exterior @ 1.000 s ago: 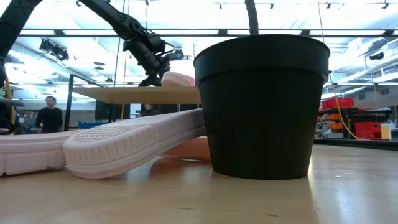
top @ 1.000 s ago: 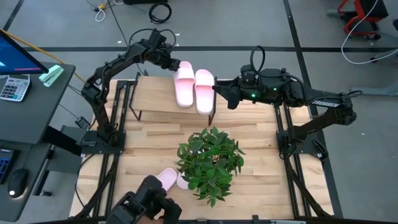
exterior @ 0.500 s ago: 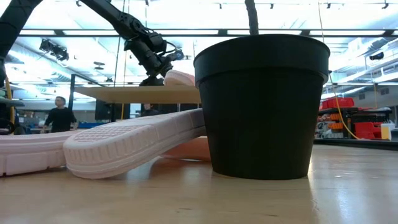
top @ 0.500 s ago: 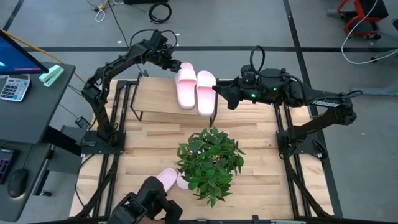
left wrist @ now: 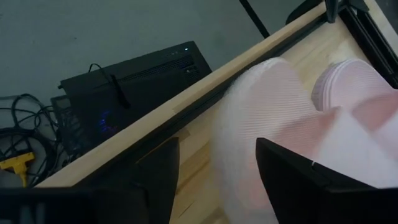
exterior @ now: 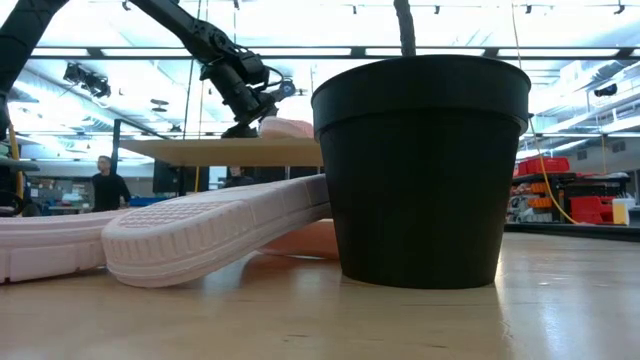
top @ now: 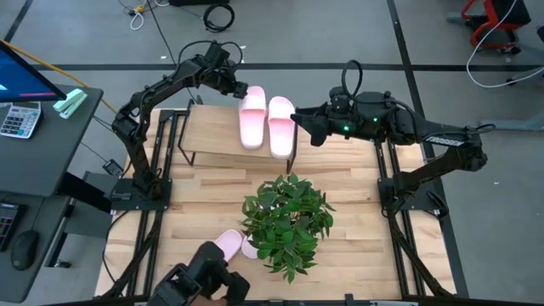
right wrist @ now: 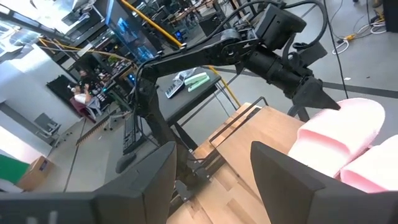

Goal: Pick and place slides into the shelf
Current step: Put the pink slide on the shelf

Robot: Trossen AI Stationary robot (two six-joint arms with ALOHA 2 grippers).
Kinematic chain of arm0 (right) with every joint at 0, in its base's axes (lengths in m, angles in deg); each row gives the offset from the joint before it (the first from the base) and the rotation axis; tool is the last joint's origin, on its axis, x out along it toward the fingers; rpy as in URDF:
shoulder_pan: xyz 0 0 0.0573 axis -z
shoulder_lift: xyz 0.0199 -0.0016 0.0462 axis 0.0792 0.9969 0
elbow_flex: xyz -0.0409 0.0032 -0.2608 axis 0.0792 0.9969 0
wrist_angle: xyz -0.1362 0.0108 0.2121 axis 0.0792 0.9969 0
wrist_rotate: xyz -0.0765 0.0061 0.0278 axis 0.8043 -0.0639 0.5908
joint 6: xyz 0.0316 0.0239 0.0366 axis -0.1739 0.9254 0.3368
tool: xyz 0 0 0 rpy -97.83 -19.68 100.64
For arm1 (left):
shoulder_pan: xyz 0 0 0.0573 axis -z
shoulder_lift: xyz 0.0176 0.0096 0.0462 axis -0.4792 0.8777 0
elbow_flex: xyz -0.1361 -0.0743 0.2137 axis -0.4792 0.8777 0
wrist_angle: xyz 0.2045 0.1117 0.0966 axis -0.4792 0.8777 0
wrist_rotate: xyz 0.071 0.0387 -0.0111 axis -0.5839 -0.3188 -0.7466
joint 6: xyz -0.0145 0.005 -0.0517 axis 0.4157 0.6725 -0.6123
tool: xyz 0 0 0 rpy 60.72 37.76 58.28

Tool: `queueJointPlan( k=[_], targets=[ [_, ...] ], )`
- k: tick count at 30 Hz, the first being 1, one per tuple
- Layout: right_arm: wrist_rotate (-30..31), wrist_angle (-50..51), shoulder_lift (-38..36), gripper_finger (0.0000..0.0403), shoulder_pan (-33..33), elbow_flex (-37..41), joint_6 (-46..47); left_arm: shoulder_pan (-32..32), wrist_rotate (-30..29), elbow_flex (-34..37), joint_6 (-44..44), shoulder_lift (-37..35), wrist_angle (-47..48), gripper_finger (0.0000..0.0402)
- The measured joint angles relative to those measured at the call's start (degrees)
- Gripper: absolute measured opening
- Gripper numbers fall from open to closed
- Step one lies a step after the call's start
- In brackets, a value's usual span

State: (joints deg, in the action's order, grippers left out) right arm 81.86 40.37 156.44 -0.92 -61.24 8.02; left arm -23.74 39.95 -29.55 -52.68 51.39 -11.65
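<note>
Two pale pink slides lie side by side, soles down, on the right end of the shelf [top: 212, 136]: the left one [top: 252, 119] and the right one [top: 281, 126]. My left gripper [top: 239, 88] is open at the left slide's far end [left wrist: 267, 106], which lies between its fingers. My right gripper [top: 297, 115] hovers open just right of the right slide [right wrist: 373, 168] and touches nothing. Two more slides [top: 228, 244] lie overlapped on the table near its near edge, one [exterior: 210, 225] leaning on the other [exterior: 40, 245]. My left gripper comes slanting down from the table's far left, its open fingers on either side of the left slide's far end [left wrist: 249, 124]. The slide lies flat on the shelf. Whether a finger [left wrist: 292, 174] touches it, I cannot tell.
A potted plant [top: 287, 217] in a black pot [exterior: 420, 170] stands mid-table, in front of the shelf and beside the two near slides. The shelf's left half [exterior: 200, 152] is bare. A desk with a keyboard and a monitor is to the left; a person [exterior: 105, 185] is in the room behind.
Both grippers and all slides have stayed almost where they were. My left gripper has opened wider, and the person in the room behind has walked a little to the right.
</note>
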Motion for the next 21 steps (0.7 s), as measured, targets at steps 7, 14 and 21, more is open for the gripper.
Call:
queueJointPlan(
  k=[7,14,21],
  targets=[
    [-0.09,0.02,0.0,0.0213,0.49,0.01,1.74,0.82,0.04,0.0,-0.51,0.0,-1.71,0.0218],
    [-0.06,0.85,0.0,0.0213,0.5,-0.01,1.98,0.81,-0.03,0.0,-2.26,0.0,3.02,0.0215],
    [0.5,1.07,0.0,0.0213,0.5,-0.01,1.81,0.49,-2.3,0.0,-0.17,-0.53,4.28,0.0194]
  ],
)
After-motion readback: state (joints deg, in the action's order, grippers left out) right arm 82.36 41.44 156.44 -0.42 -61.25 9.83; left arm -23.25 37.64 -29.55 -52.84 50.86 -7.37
